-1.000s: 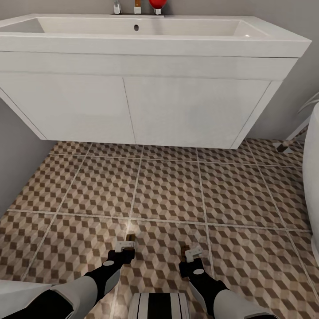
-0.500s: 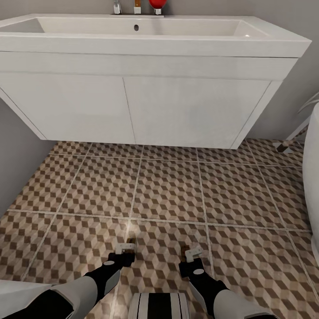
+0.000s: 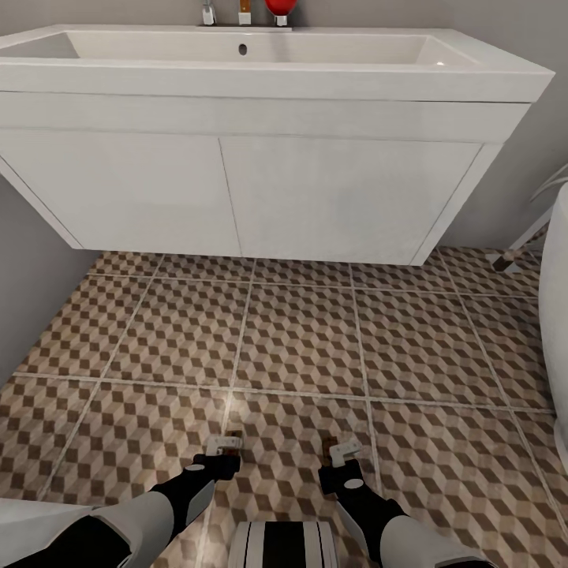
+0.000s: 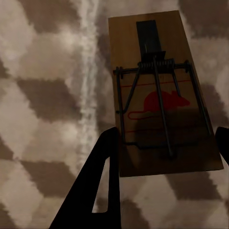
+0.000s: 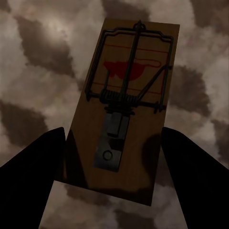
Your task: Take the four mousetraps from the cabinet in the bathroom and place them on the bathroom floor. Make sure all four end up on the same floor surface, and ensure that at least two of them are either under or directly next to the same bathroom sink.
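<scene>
My left gripper point(image 3: 225, 446) hangs low over the bathroom floor point(image 3: 300, 339), in front of the white sink point(image 3: 237, 75). It is shut on a tan mousetrap point(image 4: 157, 109), whose red mouse mark and black wire spring face the left wrist camera, and the dark fingers point(image 4: 102, 186) press its long edges. A little to the right, my right gripper point(image 3: 341, 451) is shut on a second mousetrap point(image 5: 124, 100), held flat just above the tiles between its fingers point(image 5: 33, 167). The orange-brown cabinet and the other mousetraps are out of view.
The sink's white vanity doors point(image 3: 237, 189) hang off the wall with open floor beneath. A chrome tap point(image 3: 207, 12) and a red object point(image 3: 278, 6) stand behind the basin. A white fixture point(image 3: 556, 300) bounds the right side and a grey wall point(image 3: 31, 284) the left.
My left gripper has drawn a little closer to my body with its mousetrap. The right gripper and the camera have stayed still.
</scene>
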Available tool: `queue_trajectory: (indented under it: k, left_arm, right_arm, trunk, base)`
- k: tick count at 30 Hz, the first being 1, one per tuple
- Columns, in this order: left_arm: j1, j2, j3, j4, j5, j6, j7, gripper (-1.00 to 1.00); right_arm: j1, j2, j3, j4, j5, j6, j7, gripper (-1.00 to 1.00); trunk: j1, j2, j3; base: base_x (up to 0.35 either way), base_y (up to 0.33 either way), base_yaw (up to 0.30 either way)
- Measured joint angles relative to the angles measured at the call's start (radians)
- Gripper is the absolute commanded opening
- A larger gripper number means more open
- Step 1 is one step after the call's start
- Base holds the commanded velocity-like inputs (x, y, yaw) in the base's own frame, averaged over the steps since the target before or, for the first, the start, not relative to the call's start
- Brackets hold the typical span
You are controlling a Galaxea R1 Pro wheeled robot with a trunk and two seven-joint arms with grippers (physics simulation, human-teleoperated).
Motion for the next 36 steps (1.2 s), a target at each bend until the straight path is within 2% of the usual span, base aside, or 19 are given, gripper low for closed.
queue_trajectory:
  k: [36]
  left_arm:
    - [0.0,0.0,0.0,-0.002,0.0,-0.006,0.0,-1.0]
  right_arm:
    - [0.0,0.0,0.0,0.0,0.001,0.0,0.0,-1.0]
  trunk:
    - [0.0,0.0,0.0]
  base:
    - [0.0,0.0,0.0]
